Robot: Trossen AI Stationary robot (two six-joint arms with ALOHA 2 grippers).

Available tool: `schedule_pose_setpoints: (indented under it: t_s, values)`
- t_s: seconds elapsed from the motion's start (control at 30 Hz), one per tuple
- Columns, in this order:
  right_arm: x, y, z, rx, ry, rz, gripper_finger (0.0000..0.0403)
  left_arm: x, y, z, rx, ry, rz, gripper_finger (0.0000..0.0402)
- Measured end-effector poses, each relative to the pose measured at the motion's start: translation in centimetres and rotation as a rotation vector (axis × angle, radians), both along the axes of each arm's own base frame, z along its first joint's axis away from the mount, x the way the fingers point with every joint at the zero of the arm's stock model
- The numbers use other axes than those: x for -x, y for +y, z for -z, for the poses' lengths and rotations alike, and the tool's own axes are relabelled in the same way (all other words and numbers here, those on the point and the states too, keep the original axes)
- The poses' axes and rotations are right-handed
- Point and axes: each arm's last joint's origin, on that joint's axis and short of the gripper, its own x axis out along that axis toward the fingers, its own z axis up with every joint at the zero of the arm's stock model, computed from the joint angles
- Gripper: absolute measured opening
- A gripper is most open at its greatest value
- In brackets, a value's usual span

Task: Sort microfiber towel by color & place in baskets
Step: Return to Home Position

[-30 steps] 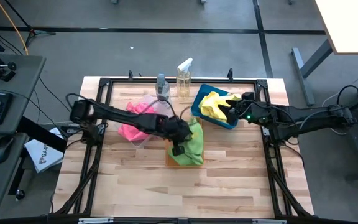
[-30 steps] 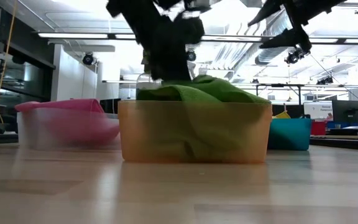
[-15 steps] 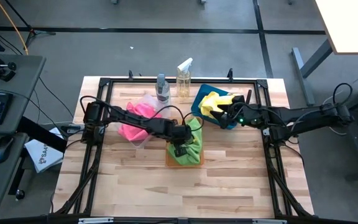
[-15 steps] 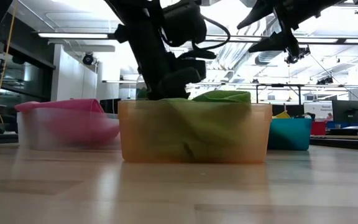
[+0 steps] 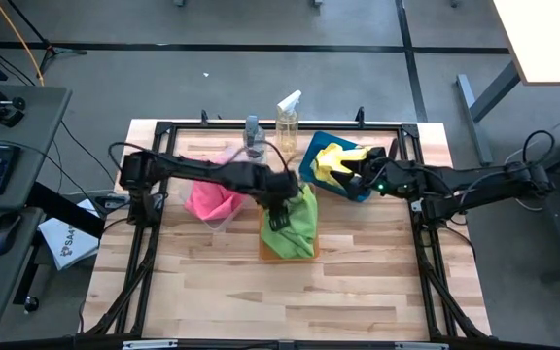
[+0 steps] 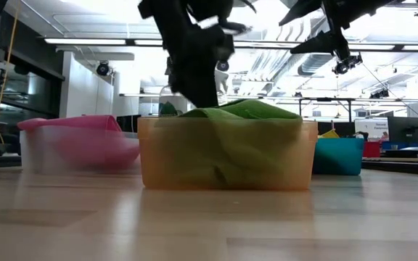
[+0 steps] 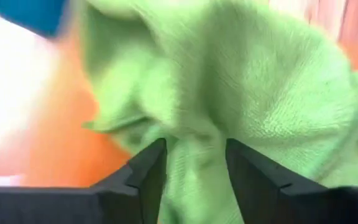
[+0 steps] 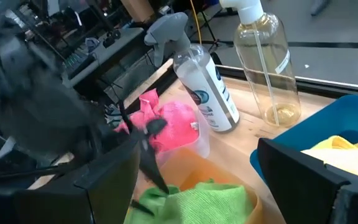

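Fingers (image 7: 145,174) of the left gripper (image 7: 194,155) are seen parted and empty, the green towel (image 7: 278,81) heaped just beneath them in the orange bin (image 6: 149,163). Beside them, pink towels (image 5: 205,201) are held in the clear bin (image 6: 31,156). Yellow towels (image 5: 331,165) are lodged in the blue bin (image 6: 336,156), by the right gripper (image 8: 197,152), its fingers spread wide and empty. Sorting is judged done, as no towel is spotted outside a bin; only the arms' retreat is left. Towel counts per bin are hidden by the folds.
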Motion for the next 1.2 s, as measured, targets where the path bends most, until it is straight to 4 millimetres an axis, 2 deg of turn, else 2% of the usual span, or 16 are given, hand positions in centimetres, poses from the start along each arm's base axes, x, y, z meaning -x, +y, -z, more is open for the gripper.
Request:
schedule_pose_setpoints:
  t_s: [0.13, 0.3, 0.43, 0.53, 0.63, 0.73, 0.83, 0.9, 0.93, 0.97, 1.07, 1.2]
  values:
    - [0.3, -0.1, -0.2, 0.019, -0.003, -0.001, 0.0318, 1.4, 1.4, -2.9, -0.011, -0.060, -0.026, 0.0170]
    - [0.6, -0.1, -0.5, 0.026, -0.014, -0.001, 0.0318, 3.9, 2.5, -6.4, 0.026, -0.115, -0.034, 0.0174]
    - [1.0, -0.2, -0.7, 0.046, -0.017, 0.012, 0.0318, 6.6, 2.5, -10.6, -0.034, -0.366, -0.009, 0.0166]
    - [1.2, -0.2, -0.9, 0.051, -0.020, 0.016, 0.0316, 9.6, 2.3, -12.0, -0.096, -0.551, -0.036, 0.0144]
    - [1.2, -0.2, -0.9, 0.048, -0.021, 0.006, 0.0299, 13.1, 2.0, -10.9, -0.119, -0.701, -0.087, 0.0108]
    - [1.1, 0.0, -0.8, 0.060, -0.013, -0.018, 0.0246, 16.7, 1.5, -8.6, -0.077, -0.874, -0.139, 0.0062]
    - [1.2, 0.1, -0.8, 0.064, -0.003, -0.021, 0.0145, 19.8, 0.7, -5.0, 0.023, -1.020, -0.191, 0.0014]
    - [1.1, 0.2, -0.8, 0.059, -0.006, -0.034, 0.0054, 21.5, 0.2, -2.6, 0.083, -1.112, -0.232, 0.0006]
    - [1.1, 0.2, -0.8, 0.054, -0.006, -0.050, 0.0028, 22.3, 0.0, -1.7, 0.101, -1.158, -0.254, 0.0007]
    - [1.1, 0.3, -0.8, 0.043, -0.008, -0.067, 0.0019, 23.0, -0.2, -0.7, 0.115, -1.192, -0.276, 0.0006]
    - [1.1, 0.4, -0.7, -0.012, -0.015, -0.112, 0.0024, 24.6, -0.7, 1.7, 0.147, -1.247, -0.332, 0.0001]
    - [1.1, 0.9, -0.4, -0.063, 0.000, -0.193, 0.0004, 25.9, -1.2, 3.3, 0.157, -1.284, -0.353, 0.0000]
